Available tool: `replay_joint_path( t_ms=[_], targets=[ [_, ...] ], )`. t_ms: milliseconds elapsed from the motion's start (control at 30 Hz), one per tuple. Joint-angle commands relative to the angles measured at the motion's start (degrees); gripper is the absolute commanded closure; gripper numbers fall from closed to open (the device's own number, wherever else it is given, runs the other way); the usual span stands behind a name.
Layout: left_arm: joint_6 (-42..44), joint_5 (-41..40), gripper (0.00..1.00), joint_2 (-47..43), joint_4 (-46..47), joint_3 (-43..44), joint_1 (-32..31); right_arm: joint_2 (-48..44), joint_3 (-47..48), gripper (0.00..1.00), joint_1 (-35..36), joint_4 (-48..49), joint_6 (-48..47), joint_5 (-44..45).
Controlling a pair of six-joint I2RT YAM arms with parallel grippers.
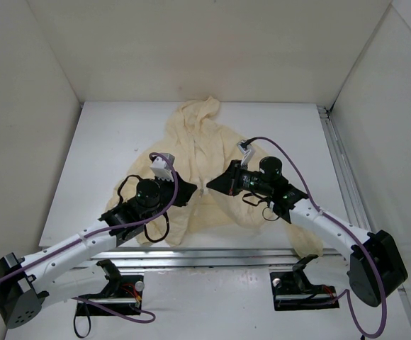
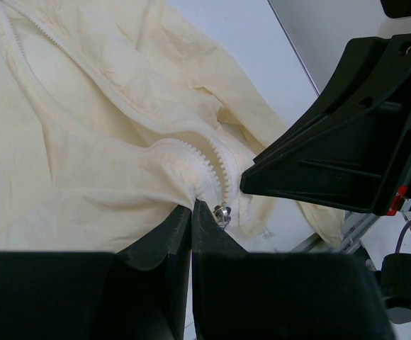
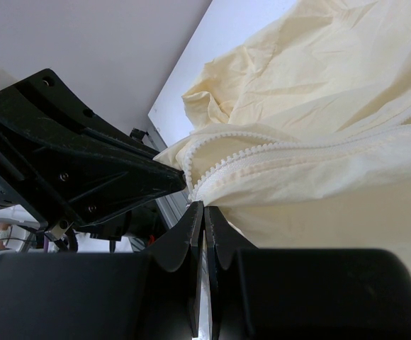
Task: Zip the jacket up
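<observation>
The pale yellow hooded jacket (image 1: 198, 152) lies spread on the white table, hood at the far end. Its white zipper (image 2: 209, 161) runs open up the front. The small metallic pull (image 2: 222, 213) sits at the zipper's lower end. My left gripper (image 2: 191, 207) is shut, pinching the jacket fabric just left of the pull. My right gripper (image 3: 204, 207) is shut on the zipper's lower end. In the top view the two grippers, left (image 1: 190, 193) and right (image 1: 212, 184), nearly touch at the jacket's lower front.
White walls enclose the table (image 1: 106, 142) on three sides. A metal rail (image 1: 212, 251) runs along the near edge and another (image 1: 344, 177) along the right side. Purple cables (image 1: 290, 159) loop over both arms. The right gripper's black body (image 2: 340, 149) fills the right of the left wrist view.
</observation>
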Motion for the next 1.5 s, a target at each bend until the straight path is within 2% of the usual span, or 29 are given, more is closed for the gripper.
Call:
replay_joint_path(
  t_ms=[0,1467],
  targets=[
    [-0.90,-0.56,1.00,-0.02,4.60,1.34,-0.40,-0.99,2.58,1.00,-0.07,5.80,0.29,0.25],
    [-0.90,1.46,1.00,1.65,5.21,1.87,-0.40,-1.34,2.85,1.00,-1.92,5.27,0.29,-0.72]
  ],
)
